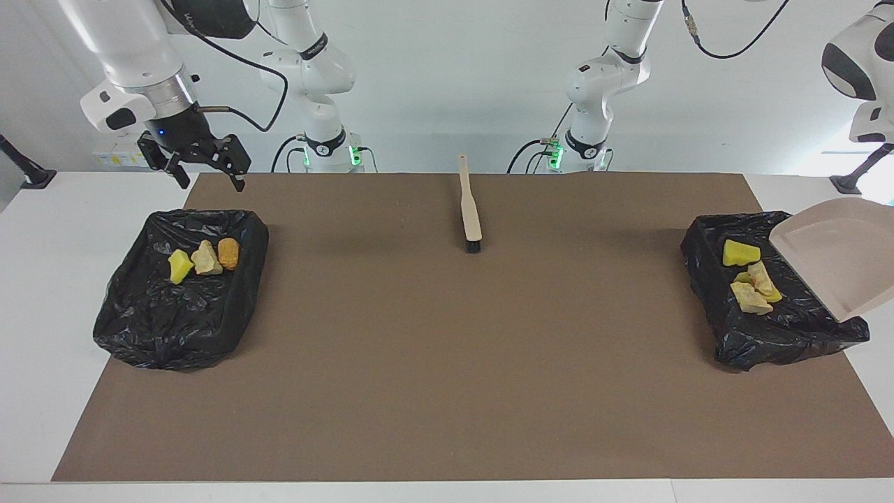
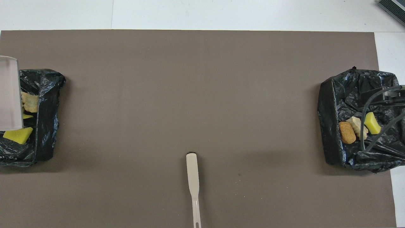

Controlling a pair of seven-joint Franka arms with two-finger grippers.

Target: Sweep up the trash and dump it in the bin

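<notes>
1. Apparently the sweeping is over: no trash lies on the brown mat, and every scrap visible sits inside a bin.
2. The bin at the right arm's end, at 9 o'clock in the facing view, holds 3 pieces in a row: a yellow-green sponge bit, a pale foam chunk and an orange-brown lump.
3. The bin at the left arm's end, at 3 o'clock in that view, holds a yellow sponge wedge and a few pale crumbly chunks heaped together.
4. The dustpan hangs tilted over this bin, its open lip toward the bag, which suits tipping scraps out; the pan looks empty.
5. The left gripper is out of frame. It is closed only partway, and since the pan hangs in the air with its handle running off the edge, it is judged to be gripping the dustpan.
6. The right gripper hovers with its fingers spread wide and nothing between them, high above its bin.
7. The brush lies flat on the mat at 12 o'clock in the facing view, bristles toward the centre, handle toward the robots, untouched.
8. What remains is probably to set the dustpan down; the risk is its lip snagging the loose bag.
</notes>
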